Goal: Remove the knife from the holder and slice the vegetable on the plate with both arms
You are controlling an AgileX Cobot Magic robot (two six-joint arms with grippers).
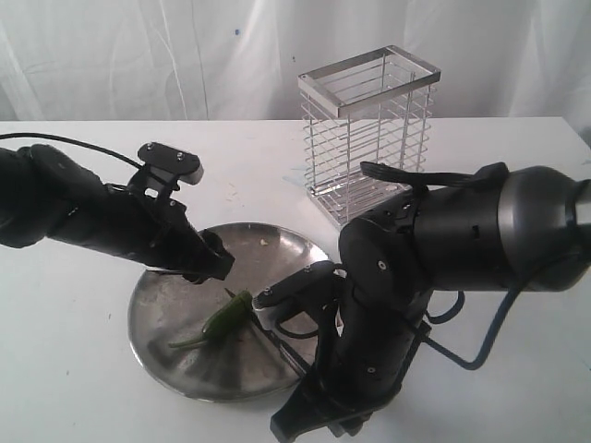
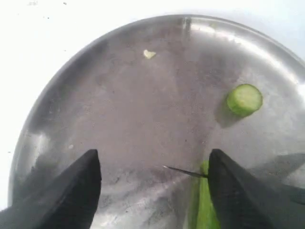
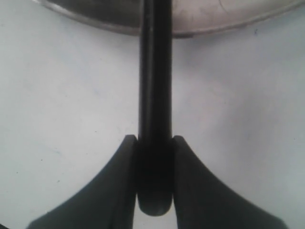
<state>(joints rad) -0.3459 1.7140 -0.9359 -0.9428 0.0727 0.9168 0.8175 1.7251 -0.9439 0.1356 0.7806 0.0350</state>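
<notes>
Right end effector (image 3: 155, 157) clamps knife (image 3: 155, 95) over plate (image 3: 214, 14)

Even, diffuse bright light; white table (image 1: 74, 369) nearly washed out in all views. Plate (image 2: 119, 119) shows soft glare along its far rim and faint blurred shadows. Left wrist fingers (image 2: 66, 195) and right wrist fingers (image 3: 107, 191) out of focus. Exterior view slightly soft, grainy.

The white table (image 1: 83, 369) is carrying just two things directly: the steel plate (image 1: 162, 346) is sitting near its front, and the chrome wire holder (image 1: 367, 138) is standing upright farther back, close to the plate. In the right wrist view, bare white tabletop is showing just beside the plate's rim.
</notes>
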